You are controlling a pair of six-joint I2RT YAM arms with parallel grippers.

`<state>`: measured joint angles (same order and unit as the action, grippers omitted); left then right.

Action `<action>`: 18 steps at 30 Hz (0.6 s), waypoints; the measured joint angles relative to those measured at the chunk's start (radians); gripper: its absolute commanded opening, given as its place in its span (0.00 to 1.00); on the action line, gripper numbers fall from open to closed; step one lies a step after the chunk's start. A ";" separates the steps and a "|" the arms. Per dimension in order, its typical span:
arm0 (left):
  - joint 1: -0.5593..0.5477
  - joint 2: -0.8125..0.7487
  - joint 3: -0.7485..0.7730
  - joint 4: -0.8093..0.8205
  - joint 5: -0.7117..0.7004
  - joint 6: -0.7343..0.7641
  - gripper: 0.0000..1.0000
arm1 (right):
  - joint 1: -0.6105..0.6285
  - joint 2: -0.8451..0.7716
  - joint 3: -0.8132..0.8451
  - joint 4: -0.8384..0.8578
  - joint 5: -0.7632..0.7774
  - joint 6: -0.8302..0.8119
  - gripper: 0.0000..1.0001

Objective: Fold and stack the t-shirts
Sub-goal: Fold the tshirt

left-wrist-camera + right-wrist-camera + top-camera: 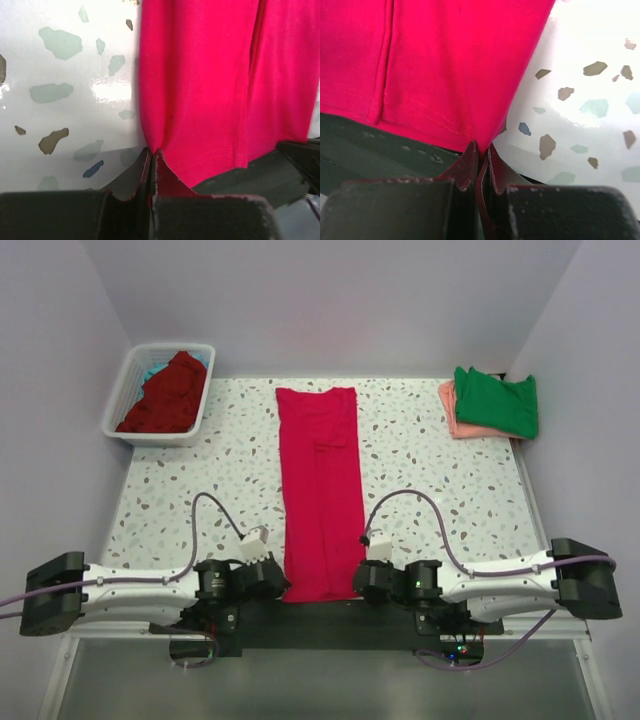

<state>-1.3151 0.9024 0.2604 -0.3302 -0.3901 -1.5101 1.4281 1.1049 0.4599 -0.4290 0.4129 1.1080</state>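
2 grippers, 2 pinches, and we are right down at the near hem. Our left gripper [151,156] has its jaws pressed together on the near left corner of the bright crimson-pink cloth t-shirt [320,490], with fabric nipped between the tips. Our right gripper [481,150] is clamped the same way on the near right corner. The shirt lies as 1 long narrow strip down the middle of the speckled terrazzo-pattern table [200,470], its near hem reaching the black base plate [320,622]. Far left, we see a white slatted plastic basket [125,390] holding a dark red cloth shirt [165,395] over a scrap of teal cloth [155,368]. Far right, a folded green cloth shirt [497,400] rests on a salmon-pink cloth shirt [452,412].
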 measured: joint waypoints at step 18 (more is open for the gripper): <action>-0.094 0.203 0.353 -0.381 -0.278 -0.130 0.00 | 0.025 -0.095 0.233 -0.277 0.289 -0.076 0.00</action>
<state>-1.4090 1.1049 0.6136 -0.7109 -0.6678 -1.6405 1.4532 1.0096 0.6926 -0.7055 0.7017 1.0317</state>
